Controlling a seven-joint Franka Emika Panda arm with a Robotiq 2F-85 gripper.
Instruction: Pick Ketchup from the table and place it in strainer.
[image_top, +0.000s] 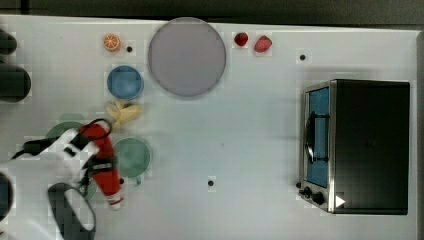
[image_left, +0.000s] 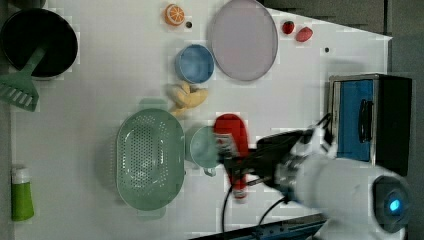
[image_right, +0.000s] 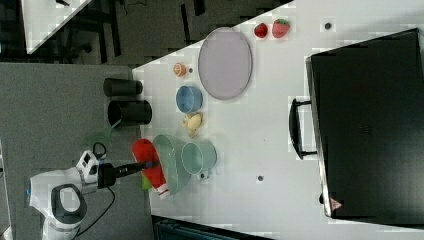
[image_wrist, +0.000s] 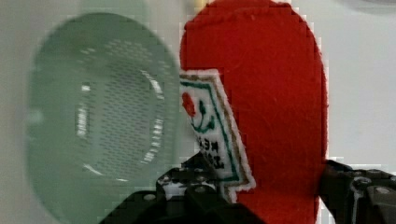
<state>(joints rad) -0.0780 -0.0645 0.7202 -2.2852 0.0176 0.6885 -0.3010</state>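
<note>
My gripper is shut on the ketchup, a slim red bottle with a white cap and a label band, gripped across its middle. The bottle is lifted off the table and lies level. In the left view it hangs over the small green bowl, just right of the strainer, a large pale green perforated oval basket. The wrist view has the ketchup between my fingers, with the strainer below and beside it. In the top view my arm covers most of the strainer, next to the ketchup.
A banana, a blue bowl, a grey plate, an orange half and two strawberries lie beyond the strainer. A toaster oven stands at the top view's right. A black pot with a green spatula stands nearby.
</note>
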